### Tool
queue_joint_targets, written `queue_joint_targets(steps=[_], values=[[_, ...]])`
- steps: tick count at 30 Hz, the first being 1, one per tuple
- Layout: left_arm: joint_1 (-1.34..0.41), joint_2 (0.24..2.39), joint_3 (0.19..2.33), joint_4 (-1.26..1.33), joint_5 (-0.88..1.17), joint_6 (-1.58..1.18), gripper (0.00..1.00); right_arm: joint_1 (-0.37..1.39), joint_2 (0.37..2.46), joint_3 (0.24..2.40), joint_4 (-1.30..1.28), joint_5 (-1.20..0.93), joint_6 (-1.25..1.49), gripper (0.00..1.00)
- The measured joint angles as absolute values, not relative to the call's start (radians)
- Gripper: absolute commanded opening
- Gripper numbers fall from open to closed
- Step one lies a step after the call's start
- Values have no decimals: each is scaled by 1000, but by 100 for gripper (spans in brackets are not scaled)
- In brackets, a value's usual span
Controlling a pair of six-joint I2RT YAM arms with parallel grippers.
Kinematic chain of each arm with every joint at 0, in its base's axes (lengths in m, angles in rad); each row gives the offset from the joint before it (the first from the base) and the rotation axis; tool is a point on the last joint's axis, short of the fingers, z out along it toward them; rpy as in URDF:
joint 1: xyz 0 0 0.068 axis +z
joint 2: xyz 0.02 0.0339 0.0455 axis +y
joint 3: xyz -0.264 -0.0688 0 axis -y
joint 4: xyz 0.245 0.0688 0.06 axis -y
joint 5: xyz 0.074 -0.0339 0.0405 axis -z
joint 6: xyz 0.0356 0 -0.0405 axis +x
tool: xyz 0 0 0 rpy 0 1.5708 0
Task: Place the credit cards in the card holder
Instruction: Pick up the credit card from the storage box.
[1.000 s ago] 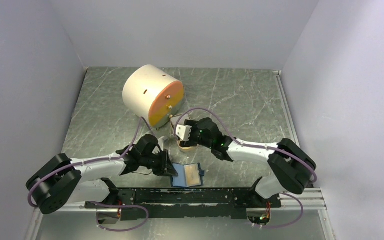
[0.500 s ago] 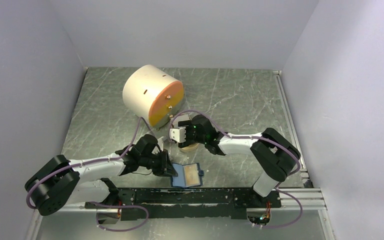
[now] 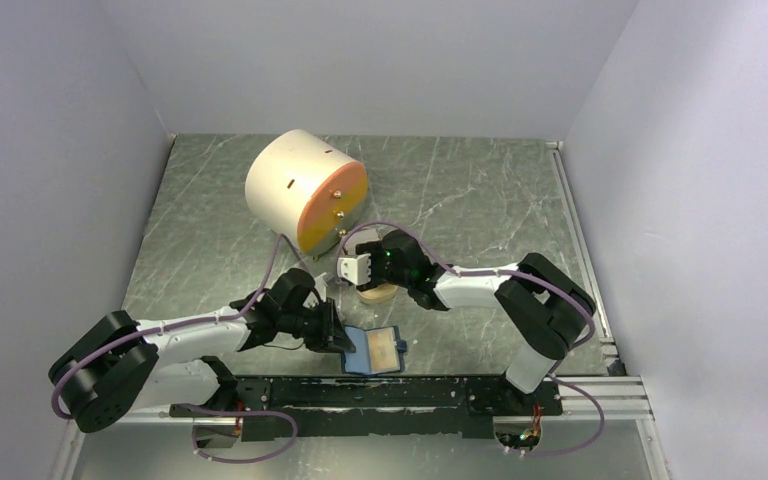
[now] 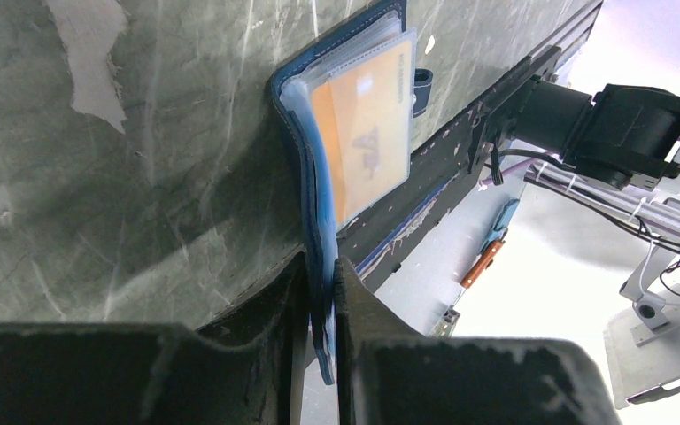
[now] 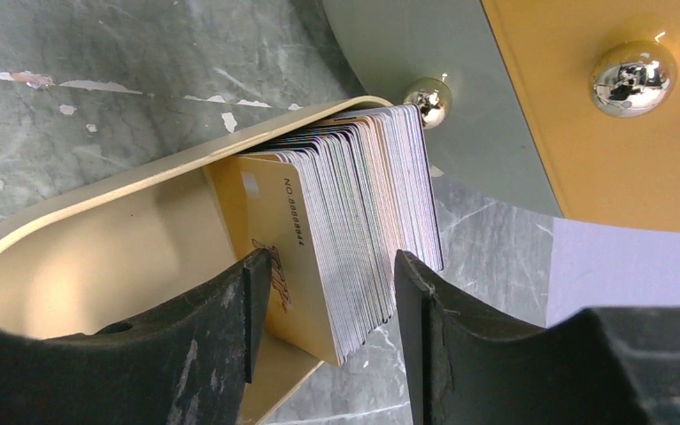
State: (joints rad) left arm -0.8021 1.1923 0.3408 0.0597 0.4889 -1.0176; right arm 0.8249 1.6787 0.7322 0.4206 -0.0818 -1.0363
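- Cards first: the credit cards [image 5: 354,239] stand on edge as a tight stack inside a tan dish [image 5: 97,257]. They lean against its rim, and a gold card with printed digits faces outward.
- The right gripper [image 5: 328,274] straddles that stack, one dark finger against the gold front card and the other close by the stack's far side. The jaws stand fairly wide apart. Whether they already press on the cards I cannot tell.
- From above, the right gripper [image 3: 360,270] sits over the dish [image 3: 378,293], near the middle of the table [image 3: 480,190] and just in front of a big cream cylinder [image 3: 295,185].
- The cylinder's orange face [image 5: 602,115] shows in the right wrist view with two shiny round knobs, one of them close beside the top of the card stack.
- The card holder [image 3: 375,351] lies opened on the table by the near edge, just ahead of the black base rail and well apart from the dish.
- The left gripper [image 4: 321,266] is clamped on the holder's dark blue cover — its jaws are nearly together, pinching the cover edge between them.
- In the left wrist view the card holder [image 4: 354,133] shows a clear sleeve with an orange card inside and a small blue tab [image 4: 421,84] at its far edge.
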Motion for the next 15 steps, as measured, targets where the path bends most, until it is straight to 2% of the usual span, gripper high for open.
queue_joint_targets(steps=[8, 15], values=[[-802, 1191, 331, 63, 489, -1018, 19, 825, 1646, 725, 420, -79, -1032, 51], [-802, 1188, 331, 63, 489, -1018, 19, 825, 1635, 725, 406, -85, -1026, 43]])
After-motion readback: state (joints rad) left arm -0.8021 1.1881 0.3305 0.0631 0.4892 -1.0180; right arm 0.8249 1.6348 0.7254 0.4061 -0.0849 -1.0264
